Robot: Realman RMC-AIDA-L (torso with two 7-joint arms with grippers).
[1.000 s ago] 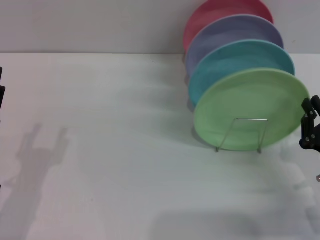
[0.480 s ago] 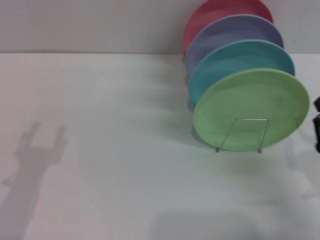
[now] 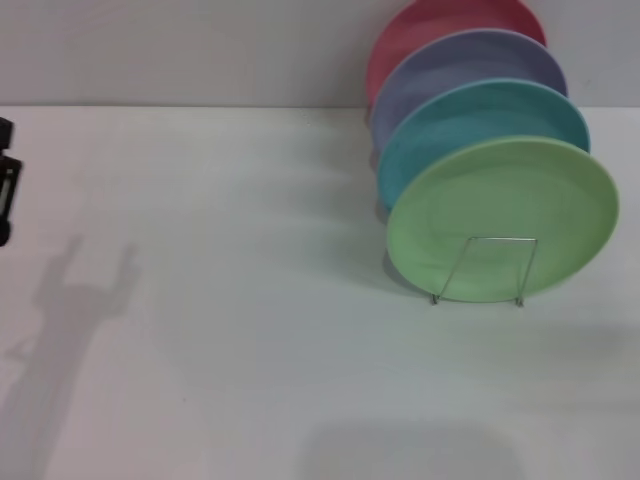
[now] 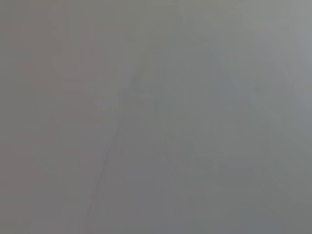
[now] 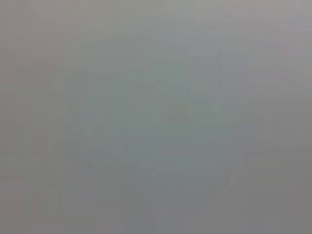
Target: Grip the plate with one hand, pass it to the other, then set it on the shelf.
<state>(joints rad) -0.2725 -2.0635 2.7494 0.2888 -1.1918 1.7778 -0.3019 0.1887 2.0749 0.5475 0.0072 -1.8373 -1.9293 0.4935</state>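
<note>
The light green plate (image 3: 503, 218) stands on edge at the front of the silver wire shelf (image 3: 480, 270), at the right of the head view. A wire loop crosses its lower face. Part of my left gripper (image 3: 5, 180) shows as a dark piece at the far left edge, well away from the plate. My right gripper is out of view. Both wrist views show only plain grey.
Behind the green plate stand a turquoise plate (image 3: 470, 115), a lavender plate (image 3: 450, 65) and a pink plate (image 3: 420, 25) in the same rack. The white table (image 3: 220, 300) carries an arm's shadow at the left.
My right gripper, beside the green plate's right rim a second ago, has drawn off the right edge. My left gripper left the left edge, then came back. The plates have not moved.
</note>
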